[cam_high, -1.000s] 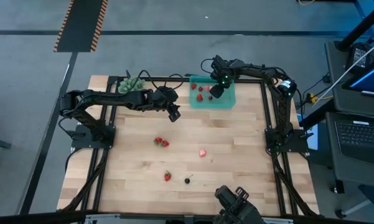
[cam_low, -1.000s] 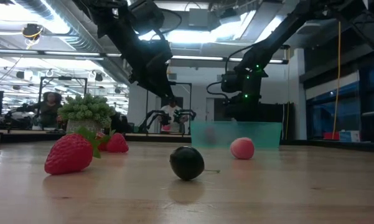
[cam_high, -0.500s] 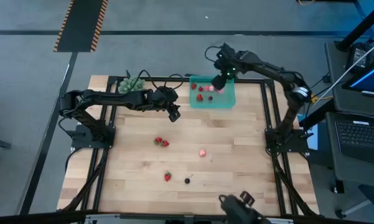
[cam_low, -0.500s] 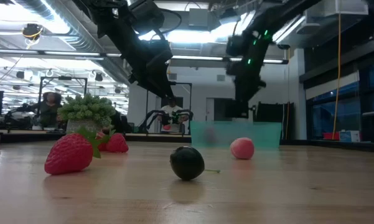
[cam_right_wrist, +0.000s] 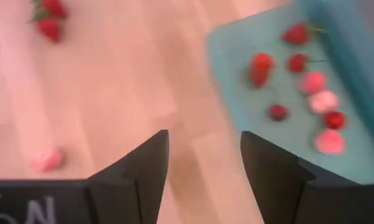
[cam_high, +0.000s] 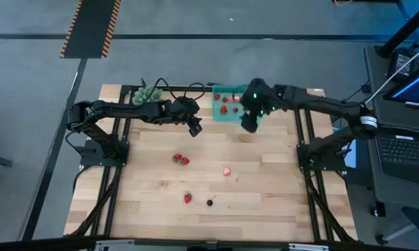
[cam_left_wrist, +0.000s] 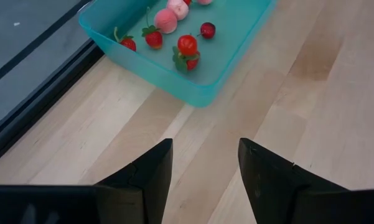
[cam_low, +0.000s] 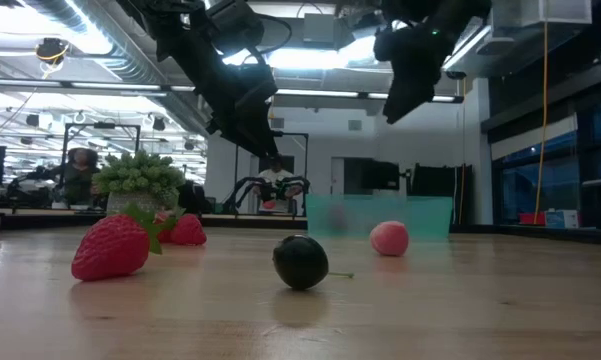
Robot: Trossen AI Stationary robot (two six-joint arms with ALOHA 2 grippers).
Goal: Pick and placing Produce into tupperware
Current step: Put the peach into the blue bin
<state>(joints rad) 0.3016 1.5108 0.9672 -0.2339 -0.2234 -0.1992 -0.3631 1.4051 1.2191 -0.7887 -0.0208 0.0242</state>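
The shallow teal plastic tray [cam_high: 237, 104] sits upper centre of the high view, several red and pink fruit pieces inside. The right gripper [cam_high: 249, 124], jaws apart and empty, hangs at its near edge. The left gripper [cam_high: 194, 129], also apart and empty, waits beside it. Risk: reaching for the pink berry [cam_high: 227, 171], the 2 arms could clash, or round fruit could roll from the fingers.

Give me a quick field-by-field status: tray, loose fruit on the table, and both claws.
tray: teal tray at the table's far edge, holding several red and pink fruit pieces
loose fruit: strawberry pair, pink piece, single strawberry, dark berry
left claw: open, empty, hovering beside the tray
right claw: open, empty, over the tray's near edge
other: green leafy clump at the far left corner
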